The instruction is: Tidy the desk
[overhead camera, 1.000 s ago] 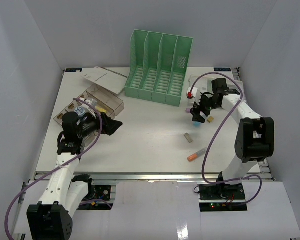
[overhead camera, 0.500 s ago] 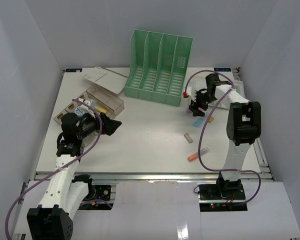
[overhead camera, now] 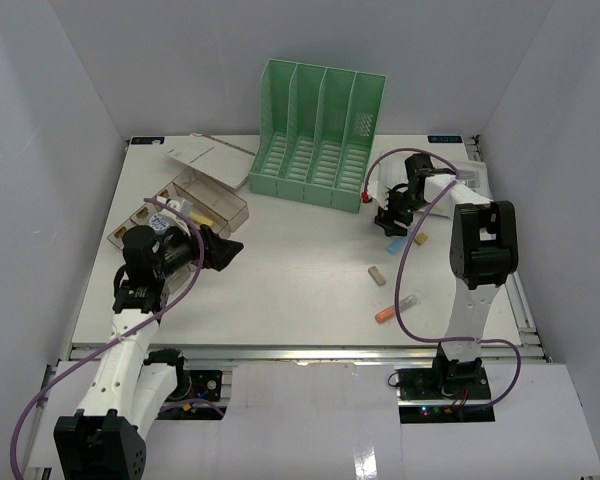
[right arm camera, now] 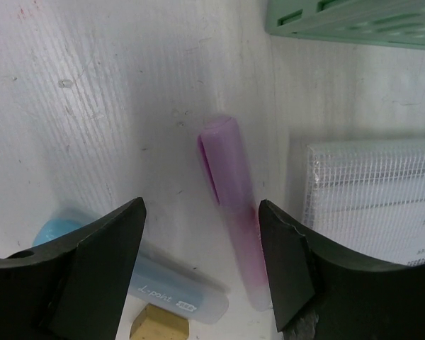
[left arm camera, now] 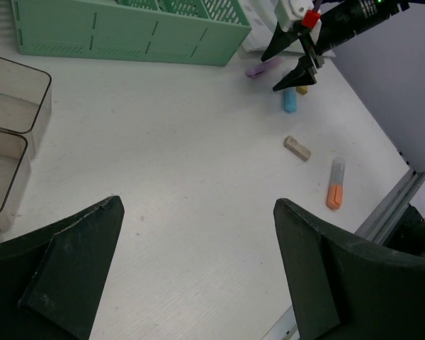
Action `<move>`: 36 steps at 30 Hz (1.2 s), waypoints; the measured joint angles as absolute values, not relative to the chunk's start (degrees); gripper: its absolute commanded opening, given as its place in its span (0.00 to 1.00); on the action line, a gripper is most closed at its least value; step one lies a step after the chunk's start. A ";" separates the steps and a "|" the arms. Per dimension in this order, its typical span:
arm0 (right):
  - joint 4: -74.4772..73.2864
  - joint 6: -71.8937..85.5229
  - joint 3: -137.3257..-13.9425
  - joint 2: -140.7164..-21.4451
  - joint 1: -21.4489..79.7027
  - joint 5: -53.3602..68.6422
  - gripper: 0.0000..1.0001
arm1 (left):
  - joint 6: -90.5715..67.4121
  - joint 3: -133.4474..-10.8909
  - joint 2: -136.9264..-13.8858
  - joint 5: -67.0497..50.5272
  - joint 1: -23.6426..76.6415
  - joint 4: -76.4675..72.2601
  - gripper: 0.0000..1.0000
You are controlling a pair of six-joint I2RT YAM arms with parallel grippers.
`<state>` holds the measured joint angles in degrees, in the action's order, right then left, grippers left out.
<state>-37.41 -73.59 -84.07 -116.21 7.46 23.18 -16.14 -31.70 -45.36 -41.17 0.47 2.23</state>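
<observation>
Top external: desk (overhead camera: 280, 290) fills the booth floor, rail along its near edge, everything sits on it

Green file rack (overhead camera: 315, 140) far centre, clear compartment box (overhead camera: 195, 205) far left

Left gripper (overhead camera: 220, 250) hovers over bare desk left of centre, jaws spread wide, nothing between them, so it looks parked

Right gripper (right arm camera: 198, 212) is low at the far right, just in front of the rack's right end. Jaws apart, straddling a purple highlighter (right arm camera: 227, 184), nothing gripped; right finger sits just beside the pen's lower end

Blue marker (right arm camera: 163, 290) lies right next to it, near the left finger. Orange marker (overhead camera: 395, 308) and a beige eraser-like block (overhead camera: 377, 275) are loose nearer the front

Read: pick step on the purple highlighter. Next move needs a squeeze centred on the barrel without snagging the blue marker, then a lift and carry, probably to the compartment box
</observation>
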 measured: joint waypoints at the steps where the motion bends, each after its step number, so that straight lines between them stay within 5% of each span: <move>1: -37.30 -73.54 -83.86 -116.35 7.47 23.14 0.60 | -16.37 -31.70 -45.37 -41.25 0.47 2.07 0.98; 13: -34.63 -71.68 -80.87 -115.44 7.53 24.16 0.22 | -24.63 -30.77 -48.71 -44.09 0.46 -4.58 0.98; 18: -33.13 -70.06 -79.67 -114.65 7.53 24.38 0.14 | -28.92 -28.41 -50.51 -46.98 0.45 -8.92 0.98; 36: -35.38 -46.83 -76.27 -99.66 18.16 39.90 0.08 | -40.03 -27.70 -56.63 -33.23 17.74 -12.89 0.96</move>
<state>-35.38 -46.83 -76.27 -99.66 18.16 39.90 -40.03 -27.70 -56.63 -33.23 17.74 -12.89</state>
